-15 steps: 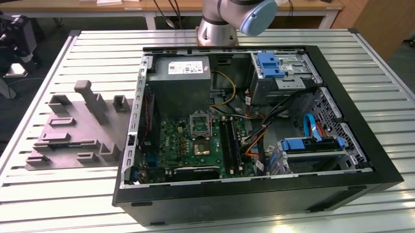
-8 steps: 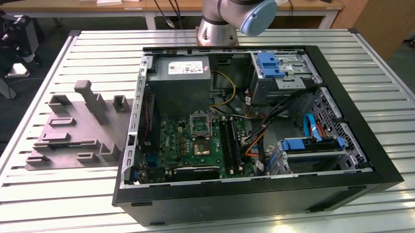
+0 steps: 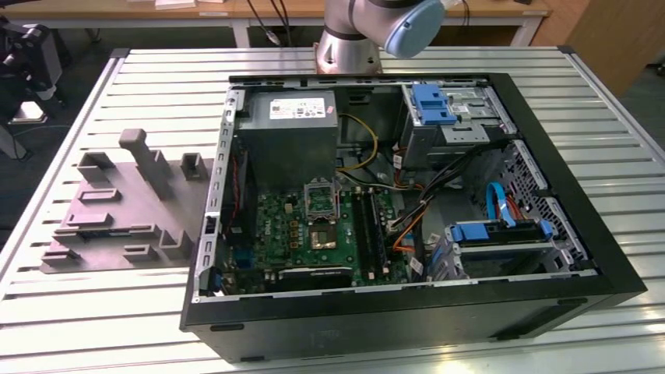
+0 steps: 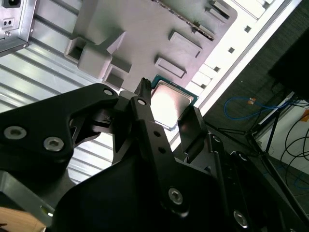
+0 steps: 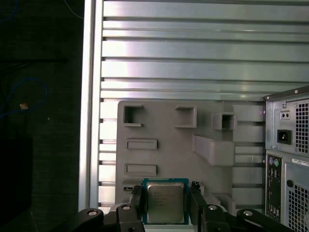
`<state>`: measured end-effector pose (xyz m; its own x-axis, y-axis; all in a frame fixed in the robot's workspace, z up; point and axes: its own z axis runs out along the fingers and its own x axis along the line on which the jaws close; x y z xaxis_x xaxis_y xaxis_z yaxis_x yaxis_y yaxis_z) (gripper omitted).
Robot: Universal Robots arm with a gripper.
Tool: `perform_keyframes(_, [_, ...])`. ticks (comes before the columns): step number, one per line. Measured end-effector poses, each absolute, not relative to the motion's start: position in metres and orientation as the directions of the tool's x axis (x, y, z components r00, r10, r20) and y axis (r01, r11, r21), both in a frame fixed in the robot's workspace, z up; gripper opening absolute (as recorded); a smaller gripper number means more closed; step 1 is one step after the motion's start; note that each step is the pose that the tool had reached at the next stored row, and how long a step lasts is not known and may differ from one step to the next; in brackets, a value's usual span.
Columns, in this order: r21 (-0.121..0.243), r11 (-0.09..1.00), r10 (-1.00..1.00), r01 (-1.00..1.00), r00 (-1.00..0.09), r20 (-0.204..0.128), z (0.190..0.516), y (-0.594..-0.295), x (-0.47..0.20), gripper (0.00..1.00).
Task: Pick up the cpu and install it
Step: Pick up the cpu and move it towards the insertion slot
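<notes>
Pinching the cpu by two opposite edges with the gripper, with black fingers tight against its sides. Held well above the grey moulded fixture. Thin, flat and square, with a pale brushed-metal top and a green rim.

Underneath, plenty of open slatted table, ribbed and shiny, ending at a plain edge rail.

In the exterior view, at nine o'clock of the open black computer case, that matte fixture with its blocky posts and pockets. Near the case's middle, on the green motherboard, the dark metal-framed socket. Hemmed in at twelve o'clock by the grey power supply, and at three o'clock by memory slots and loose cables. At twelve o'clock of the case, the arm base.
</notes>
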<state>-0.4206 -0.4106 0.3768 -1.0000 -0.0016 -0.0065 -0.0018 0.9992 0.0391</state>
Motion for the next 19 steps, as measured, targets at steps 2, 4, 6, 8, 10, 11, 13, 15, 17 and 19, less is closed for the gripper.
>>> perform_keyframes(2, [0.039, 0.999, -0.002, -0.002, -1.0, -0.006, 0.3768, -0.4107, -0.4187, 0.47])
perform_keyframes(4, [0.039, 0.999, -0.002, -0.002, -1.0, -0.007, 0.3768, -0.4106, -0.4159, 0.47])
perform_keyframes(6, [0.039, 0.999, -0.002, -0.002, -1.0, -0.007, 0.3767, -0.4106, -0.4147, 0.47])
perform_keyframes(8, [0.039, 0.999, -0.001, -0.002, -1.0, -0.006, 0.3778, -0.4106, -0.4147, 0.47])
perform_keyframes(10, [0.039, 0.999, -0.002, -0.002, -1.0, -0.006, 0.3801, -0.4106, -0.4146, 0.47])
perform_keyframes(11, [0.039, 0.999, -0.002, -0.002, -1.0, -0.006, 0.3815, -0.4106, -0.4146, 0.47])
perform_keyframes(13, [0.039, 0.999, -0.002, -0.002, -1.0, -0.007, 0.3836, -0.4106, -0.4146, 0.47])
perform_keyframes(15, [0.039, 0.999, -0.002, -0.002, -1.0, -0.007, 0.3849, -0.4106, -0.4146, 0.47])
perform_keyframes(17, [0.039, 0.999, -0.002, -0.002, -1.0, -0.006, 0.385, -0.4106, -0.4135, 0.47])
perform_keyframes(19, [0.039, 0.999, -0.002, -0.002, -1.0, -0.006, 0.385, -0.4106, -0.4104, 0.47])
